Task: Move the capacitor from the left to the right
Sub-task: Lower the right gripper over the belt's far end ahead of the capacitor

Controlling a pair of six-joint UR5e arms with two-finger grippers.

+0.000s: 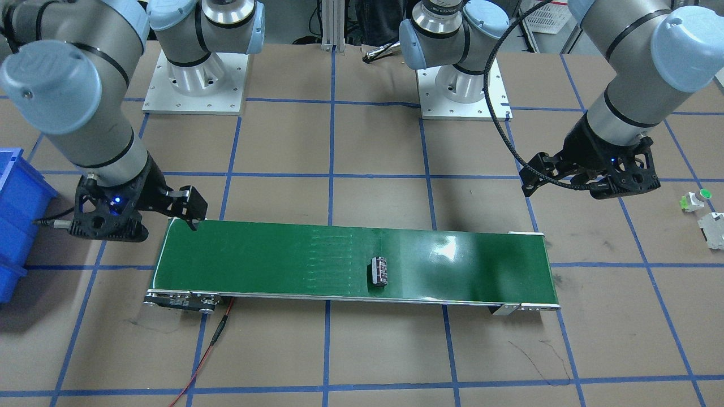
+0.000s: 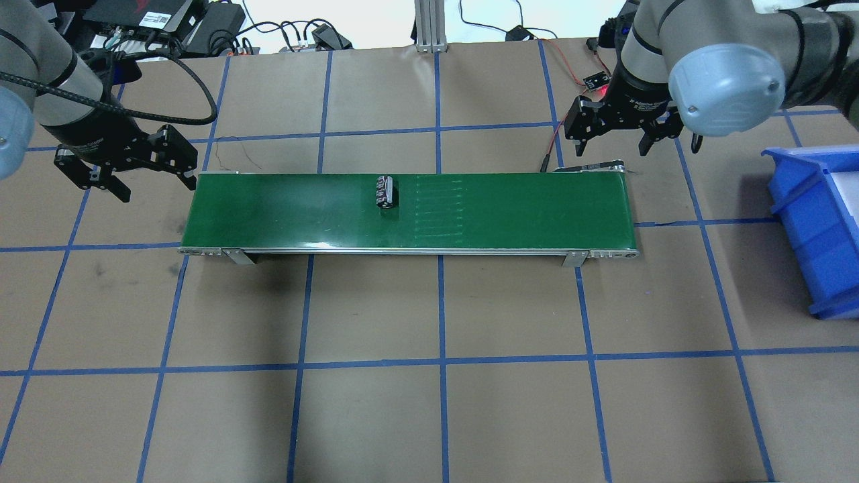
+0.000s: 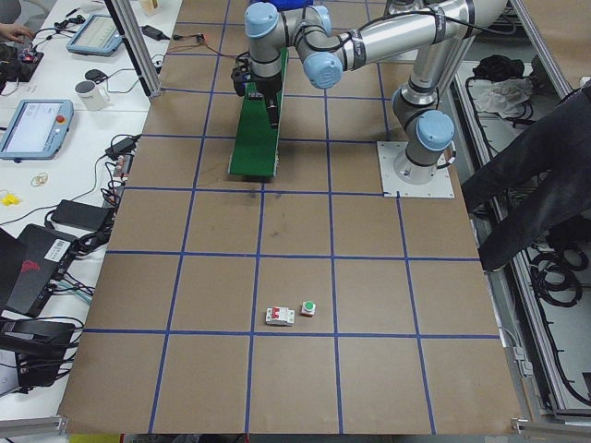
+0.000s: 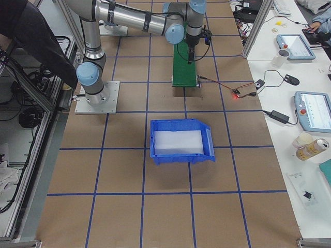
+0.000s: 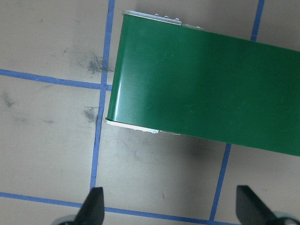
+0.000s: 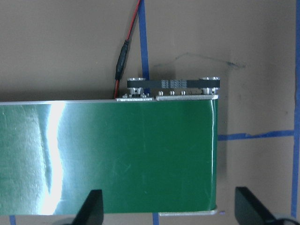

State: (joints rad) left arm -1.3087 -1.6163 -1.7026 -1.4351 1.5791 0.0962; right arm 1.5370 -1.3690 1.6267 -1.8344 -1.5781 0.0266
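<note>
**One capacitor (image 2: pixel 385 191) on a green conveyor belt (image 2: pixel 523 208) between two robot arms**

The capacitor, a stubby black cylinder with pale stripes, lies on its side near the middle of the belt. It is slightly toward the robot's left and closer to the belt edge farther from the robot. The belt runs lengthwise across a brown worktop (image 2: pixel 436 402) marked with a grid of blue tape.

The left claw (image 5: pixel 171 211) hovers off the belt's left end, its fingers wide apart and holding nothing. The right claw (image 6: pixel 168 206) hangs over the belt's right end, its fingers also spread and empty. Both are well apart from the capacitor.

A red and black cable (image 1: pixel 218 333) trails from the belt's right end. A blue bin (image 2: pixel 805 221) sits further to the robot's right. On the worktop beyond the left claw lie a white part with a green cap (image 1: pixel 696 199) and a white-grey blocky part (image 1: pixel 714 229).
</note>
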